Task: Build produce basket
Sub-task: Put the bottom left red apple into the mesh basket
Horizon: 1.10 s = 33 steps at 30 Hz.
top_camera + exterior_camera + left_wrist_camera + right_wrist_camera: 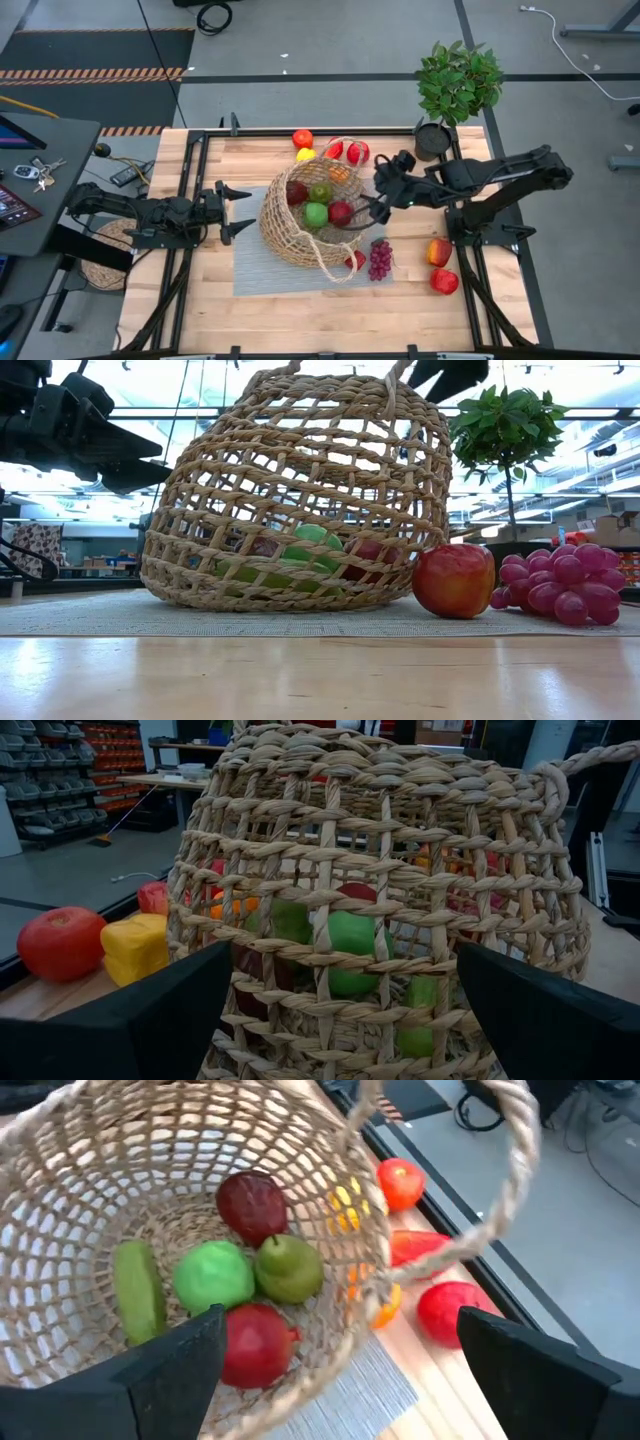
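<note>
Where mat (255, 270) ends, bare wood table (300, 315).

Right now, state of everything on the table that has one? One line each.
basket: standing on its base, mouth up, several produce pieces inside
left gripper: open, beside the basket, holding nothing
right gripper: open, at the basket's mouth, holding nothing
grapes: loose on the table, outside the basket
two red apples: loose near the right arm's base
potted plant: upright at the far edge
</note>
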Each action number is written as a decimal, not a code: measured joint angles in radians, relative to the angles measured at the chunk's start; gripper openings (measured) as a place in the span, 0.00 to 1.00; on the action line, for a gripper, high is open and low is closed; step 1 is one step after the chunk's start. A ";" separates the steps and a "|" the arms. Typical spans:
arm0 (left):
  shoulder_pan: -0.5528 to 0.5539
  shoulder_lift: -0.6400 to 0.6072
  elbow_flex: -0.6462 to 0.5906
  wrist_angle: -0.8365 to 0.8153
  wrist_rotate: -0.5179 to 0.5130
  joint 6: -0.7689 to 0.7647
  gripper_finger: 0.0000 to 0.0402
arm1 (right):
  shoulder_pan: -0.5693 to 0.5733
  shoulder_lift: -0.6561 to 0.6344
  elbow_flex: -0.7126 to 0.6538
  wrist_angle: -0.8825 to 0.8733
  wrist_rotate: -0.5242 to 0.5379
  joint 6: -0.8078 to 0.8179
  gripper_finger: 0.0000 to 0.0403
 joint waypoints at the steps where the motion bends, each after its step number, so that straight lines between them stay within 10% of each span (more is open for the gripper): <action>1: 0.000 0.000 0.000 0.000 0.000 0.000 0.98 | 0.001 -0.017 -0.016 0.004 0.007 0.009 0.98; 33: 0.000 0.000 0.000 0.000 0.000 0.000 0.98 | 0.062 -0.285 -0.390 0.059 0.002 0.232 0.98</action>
